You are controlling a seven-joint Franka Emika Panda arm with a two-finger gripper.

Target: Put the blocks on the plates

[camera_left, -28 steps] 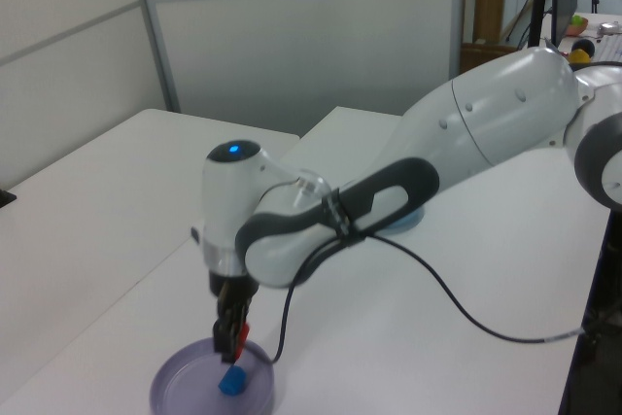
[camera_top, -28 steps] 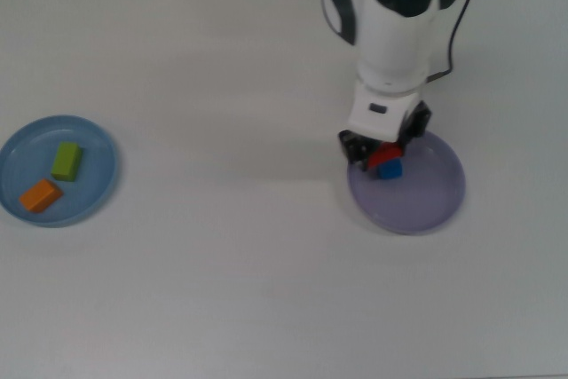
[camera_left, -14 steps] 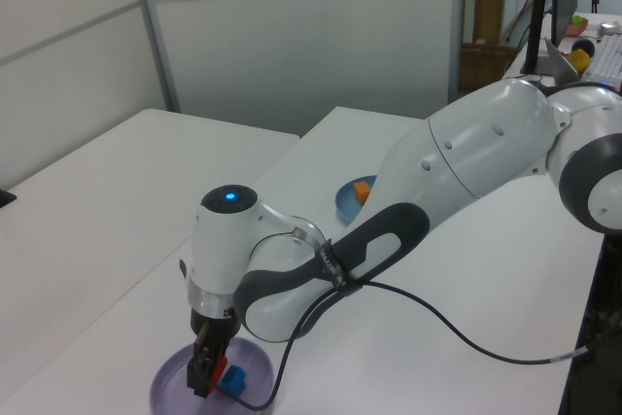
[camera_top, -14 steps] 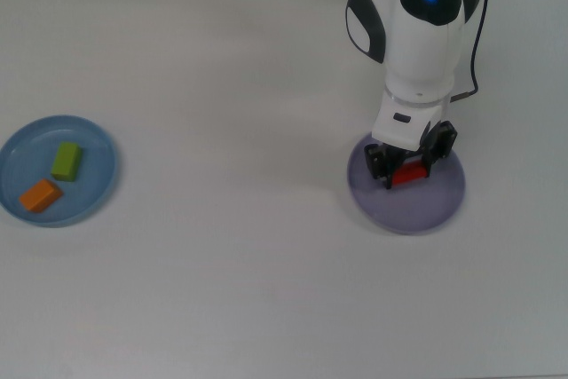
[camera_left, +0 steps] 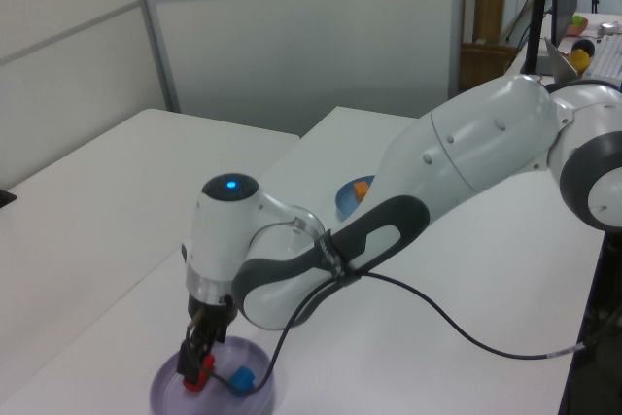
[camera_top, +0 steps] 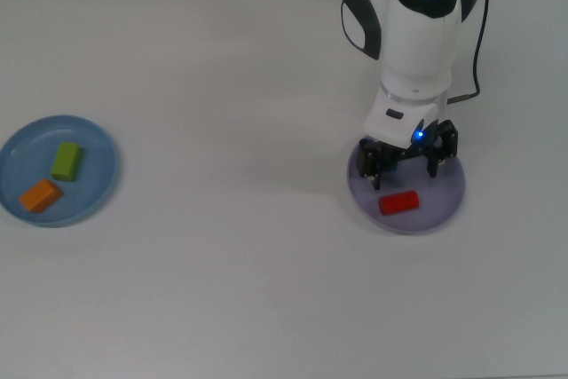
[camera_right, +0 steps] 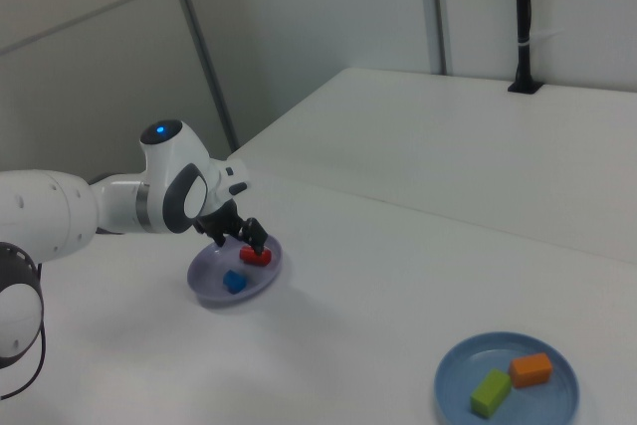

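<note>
— Four blocks, all on plates: green bar (camera_top: 67, 161) and orange bar (camera_top: 40, 195) on the light blue plate (camera_top: 102, 144) near the tabletop's (camera_top: 222, 68) left edge in the top view; red piece (camera_top: 398, 202) and blue cube (camera_right: 234, 282) on the lavender plate (camera_top: 448, 197) toward the right. Any risk left?

— Mostly on the way out. Hand (camera_top: 406, 162) low over the lavender plate, fingers on either side of the spot just above the red piece in the top view. A sideways pull instead of a straight lift: a likely clip of the red piece or the blue cube, perhaps a roll off the shallow rim. Cable (camera_left: 437, 298) slack near the plate in the left view; a possible snag too.

— And the hand itself?

— Spread wide, nothing between the fingers. Red piece apparently free on the plate, though close to the fingertips in the left view; contact there impossible to rule out.
</note>
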